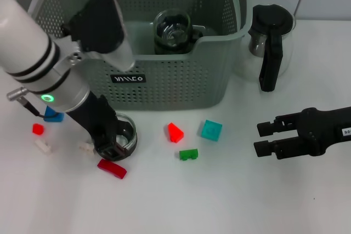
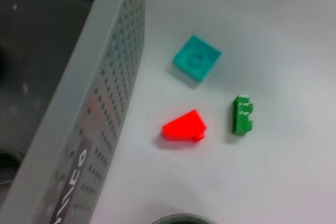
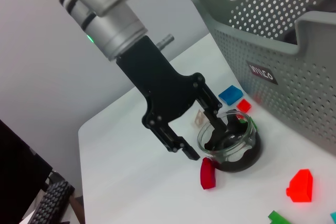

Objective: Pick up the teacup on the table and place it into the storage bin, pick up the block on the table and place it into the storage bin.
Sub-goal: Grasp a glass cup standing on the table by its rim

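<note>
A clear glass teacup (image 1: 129, 130) (image 3: 233, 148) stands on the white table in front of the storage bin (image 1: 164, 86), toward its left end. My left gripper (image 1: 114, 145) (image 3: 202, 140) is down at the cup and open. One finger is inside the cup and the other is outside its wall. Small blocks lie close by: a red wedge (image 1: 175, 132) (image 2: 184, 126), a teal square (image 1: 211, 130) (image 2: 197, 59) and a green one (image 1: 188, 154) (image 2: 242, 114). At the right, raised over the table, my right gripper (image 1: 264, 138) is open and holds nothing.
Another glass cup (image 1: 173, 31) sits inside the bin. A glass pot with a black handle (image 1: 269, 42) stands right of the bin. A dark red block (image 1: 112, 168) lies by the teacup. Blue (image 1: 53, 115), small red (image 1: 38, 129) and white (image 1: 43, 146) pieces lie at the left.
</note>
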Controlling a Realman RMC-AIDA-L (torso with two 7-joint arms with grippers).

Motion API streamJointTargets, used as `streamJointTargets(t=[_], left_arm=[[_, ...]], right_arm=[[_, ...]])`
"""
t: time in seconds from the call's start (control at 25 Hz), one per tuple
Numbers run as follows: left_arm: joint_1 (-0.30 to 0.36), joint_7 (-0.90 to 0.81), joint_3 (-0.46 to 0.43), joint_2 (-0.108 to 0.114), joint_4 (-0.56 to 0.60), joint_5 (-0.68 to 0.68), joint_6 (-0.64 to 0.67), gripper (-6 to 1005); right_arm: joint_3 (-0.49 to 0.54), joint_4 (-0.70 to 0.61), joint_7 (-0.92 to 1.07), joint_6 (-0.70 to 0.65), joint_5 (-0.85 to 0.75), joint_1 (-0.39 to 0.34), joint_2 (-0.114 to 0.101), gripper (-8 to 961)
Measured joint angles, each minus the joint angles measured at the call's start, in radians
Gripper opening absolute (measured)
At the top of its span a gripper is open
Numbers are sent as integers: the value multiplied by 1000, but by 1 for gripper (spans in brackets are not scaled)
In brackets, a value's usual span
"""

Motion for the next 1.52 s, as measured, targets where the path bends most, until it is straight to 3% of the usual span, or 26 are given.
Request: streamJointTargets(t=[0.64, 1.04, 1.28, 1.52], left_arm=[[-58, -27, 73, -4, -170, 52, -124, 613], [-62, -46, 97, -5, -187, 73, -156, 600], [-65, -52, 105, -3, -179, 75, -154, 413], [-66, -50, 113, -3, -177, 75, -137, 150]], right_arm=[[-1, 0, 7, 1, 0, 4, 0, 710], [-1, 0, 8, 3, 0, 7, -1, 711], [-1, 0, 9, 3, 0, 6, -1, 711], [-1, 0, 9, 3, 0, 6, -1, 711]])
